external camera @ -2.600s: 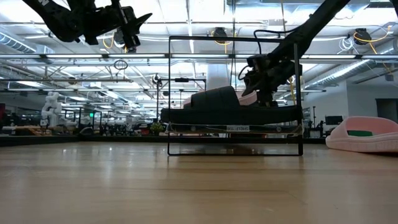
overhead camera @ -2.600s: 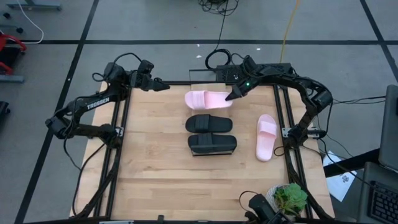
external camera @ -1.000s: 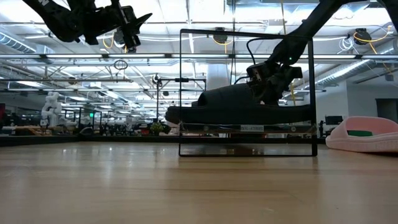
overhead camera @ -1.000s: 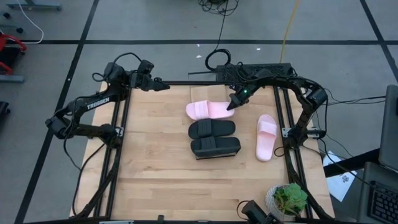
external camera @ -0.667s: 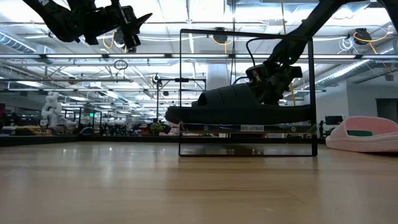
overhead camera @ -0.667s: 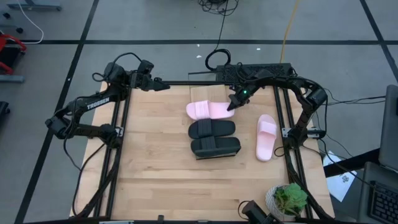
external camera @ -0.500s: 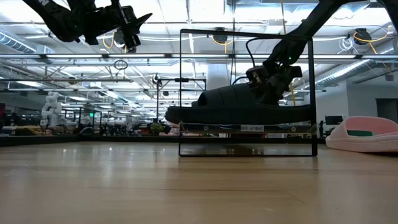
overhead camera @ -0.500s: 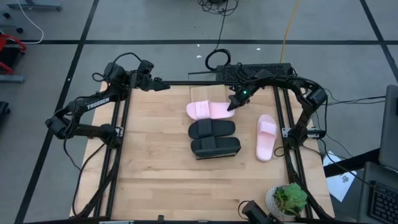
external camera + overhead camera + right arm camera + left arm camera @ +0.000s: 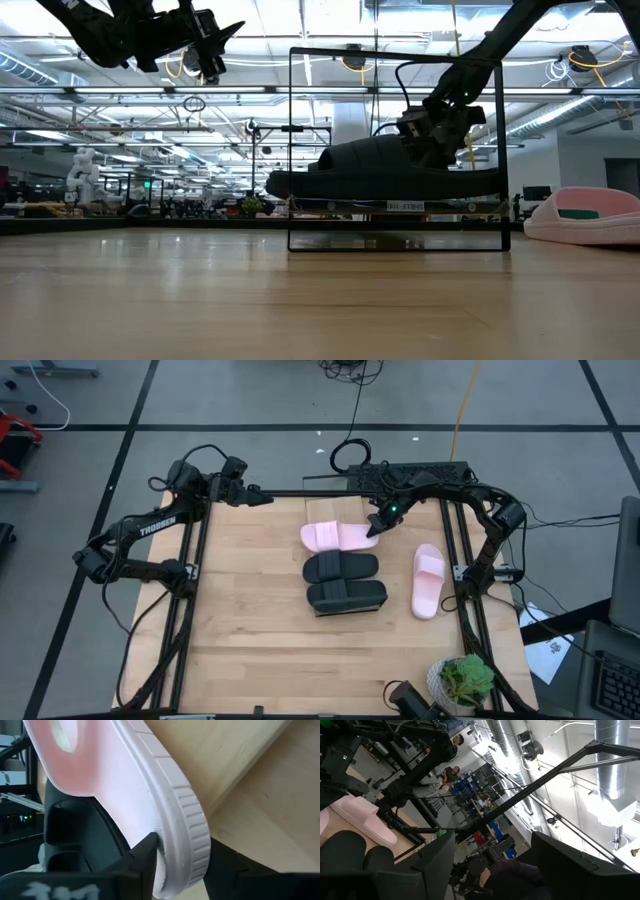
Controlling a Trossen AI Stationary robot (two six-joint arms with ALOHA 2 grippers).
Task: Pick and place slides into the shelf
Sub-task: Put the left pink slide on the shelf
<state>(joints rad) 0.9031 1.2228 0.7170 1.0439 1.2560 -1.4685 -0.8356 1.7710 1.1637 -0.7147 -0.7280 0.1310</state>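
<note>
Four slides are in play, and by my reading three of them are at the shelf [image 9: 322, 508] while one has yet to be fetched. Both black slides lie side by side in the middle of the worktop [image 9: 250, 630], the black slide nearer the back [image 9: 340, 568] just beside the black slide nearer the front [image 9: 346, 596]; the low view shows them raised on the thin dark frame rather than flat on the worktop. Just behind them lies the pink slide being placed [image 9: 338, 537], and the right pincer [image 9: 375, 527] is clamped on its end: the right wrist view shows the ribbed pink sole edge squeezed between the two dark fingers, with pale wood under it. Whether that slide already rests fully on the shelf board I cannot tell from above. The second pink slide [image 9: 428, 580] sits alone on the worktop, well apart to the right near the right arm's rail, untouched. The left pincer [image 9: 262, 497] waits high over the back left corner, its fingers standing apart in its own wrist view. What remains, I judge, is letting go of this pink slide and then bringing its mate across
</note>
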